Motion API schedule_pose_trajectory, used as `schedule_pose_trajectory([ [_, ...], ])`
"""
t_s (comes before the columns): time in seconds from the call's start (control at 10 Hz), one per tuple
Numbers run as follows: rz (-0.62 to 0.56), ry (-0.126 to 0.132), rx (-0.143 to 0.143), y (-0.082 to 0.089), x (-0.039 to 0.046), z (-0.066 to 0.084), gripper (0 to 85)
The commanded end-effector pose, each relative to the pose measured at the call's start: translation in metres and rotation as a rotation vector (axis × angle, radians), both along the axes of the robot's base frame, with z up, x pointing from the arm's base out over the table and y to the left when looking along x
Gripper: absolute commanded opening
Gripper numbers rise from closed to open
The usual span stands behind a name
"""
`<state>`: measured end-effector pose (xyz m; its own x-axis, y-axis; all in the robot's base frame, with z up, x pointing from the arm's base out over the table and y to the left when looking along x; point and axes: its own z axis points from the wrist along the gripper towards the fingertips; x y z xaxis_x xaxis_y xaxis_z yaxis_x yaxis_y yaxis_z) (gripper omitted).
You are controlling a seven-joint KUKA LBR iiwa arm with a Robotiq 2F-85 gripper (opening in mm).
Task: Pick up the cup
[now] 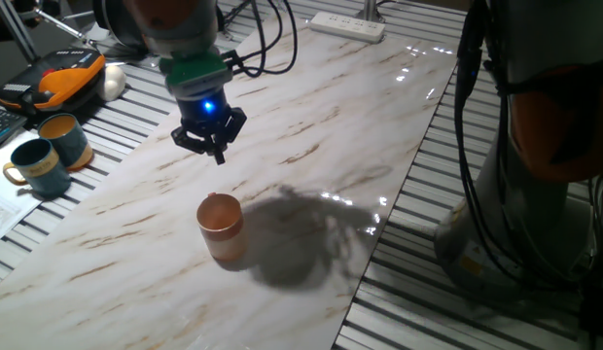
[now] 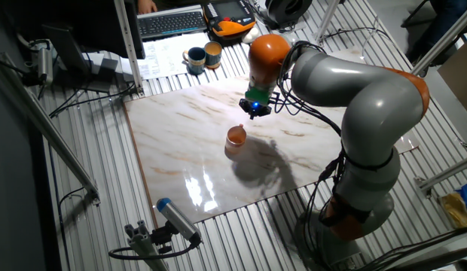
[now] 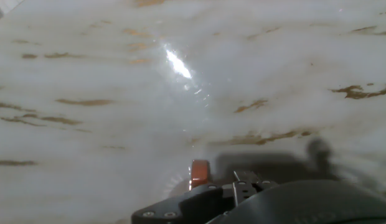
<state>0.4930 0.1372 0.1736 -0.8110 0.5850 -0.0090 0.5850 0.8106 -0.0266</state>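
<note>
Upright at lower centre, the cup (image 1: 221, 227) looked light, rigid, smooth; grip its rim. Above it, the gripper (image 1: 211, 142) hung empty; fingers shut.

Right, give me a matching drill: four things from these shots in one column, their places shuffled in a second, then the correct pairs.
Things:
1. cup
2. pincer
3. dark teal mug
4. power strip

Places:
A. off the marble, on the slatted surface beside another mug
B. upright on the marble top
C. at the far end of the marble top
D. in the air above the marble, beyond the cup

Pairs: 1-B, 2-D, 3-A, 4-C
</note>
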Motion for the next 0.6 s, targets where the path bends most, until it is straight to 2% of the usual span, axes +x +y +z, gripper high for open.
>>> schedule_pose_trajectory([
  [0.0, 0.018, 0.017, -0.012, 0.0002, 0.0001, -0.0001, 0.0],
  [0.1, 0.058, 0.027, 0.013, 0.0002, 0.0001, -0.0001, 0.0],
  [0.2, 0.087, 0.026, 0.05, 0.0002, 0.0001, -0.0001, 0.0],
  [0.4, 0.135, 0.023, 0.063, 0.0002, 0.0001, -0.0001, 0.0],
  [0.5, 0.149, 0.032, 0.095, 0.0002, 0.0001, -0.0001, 0.0],
])
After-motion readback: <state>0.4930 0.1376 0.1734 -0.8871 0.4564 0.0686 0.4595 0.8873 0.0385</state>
